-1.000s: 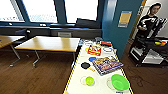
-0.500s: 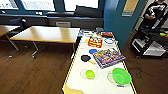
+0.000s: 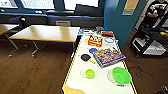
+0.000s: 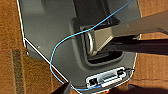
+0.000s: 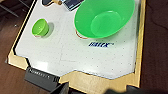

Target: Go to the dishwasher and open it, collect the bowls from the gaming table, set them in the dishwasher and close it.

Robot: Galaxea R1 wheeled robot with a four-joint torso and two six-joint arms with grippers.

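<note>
Green, the larger bowl (image 3: 121, 75) sits near the gaming table's (image 3: 100, 86) near end by its right edge; the smaller yellow-green bowl (image 3: 89, 73) sits toward the left edge; whether either gripper's fingers are apart cannot be told.

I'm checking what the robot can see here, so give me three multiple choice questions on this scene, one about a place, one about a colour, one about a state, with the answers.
1. Where does the large green bowl sit on the gaming table?
A. near the robot's end, by the right edge
B. at the far end
C. on the floor

2. What colour is the small bowl?
A. red
B. yellow-green
C. black

3. How does the large green bowl stand?
A. upside down
B. upright and empty
C. stacked inside the small bowl

Answers: 1 A, the head view shows it close in by the right edge. 2 B, both views show it yellow-green. 3 B, the right wrist view looks into its bare inside.
</note>
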